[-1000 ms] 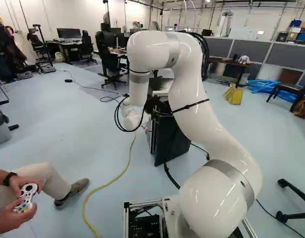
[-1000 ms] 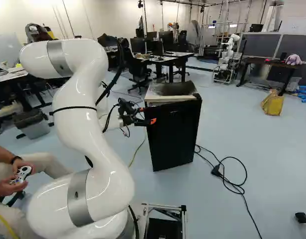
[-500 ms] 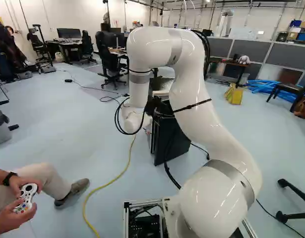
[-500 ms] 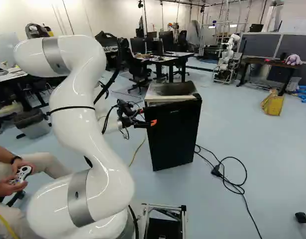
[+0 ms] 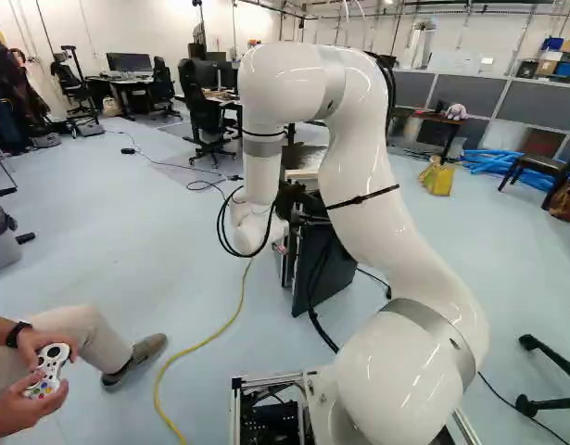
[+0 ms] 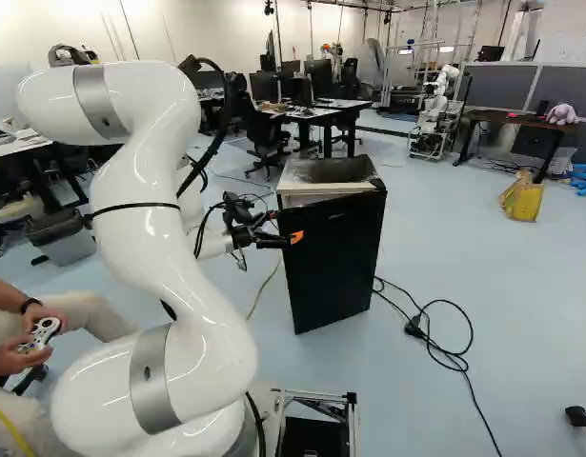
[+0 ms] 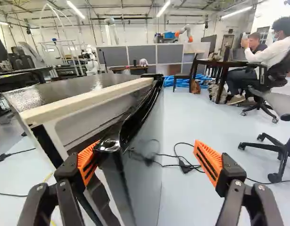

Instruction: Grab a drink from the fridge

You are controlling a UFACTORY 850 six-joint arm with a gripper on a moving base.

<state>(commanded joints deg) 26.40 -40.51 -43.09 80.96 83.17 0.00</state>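
Note:
The black fridge stands ahead of the arm, its door slightly ajar. At the door's free upper edge, my gripper reaches in from the side. In the wrist view the gripper is open and straddles the door: one orange pad is at the gap between door and cabinet, close against the door's edge, while the other pad stands well clear of its outer face. The fridge's inside is hidden, and no drink shows.
A seated person's hands hold a controller left of the base. A yellow cable and a black cable lie on the floor. Another robot stands far back; a yellow bag lies to the right.
The arm has drawn back slightly and its wrist has stayed at about the same height. The fridge door has swung a bit further out with it. The base has not moved; the gripper remains open.

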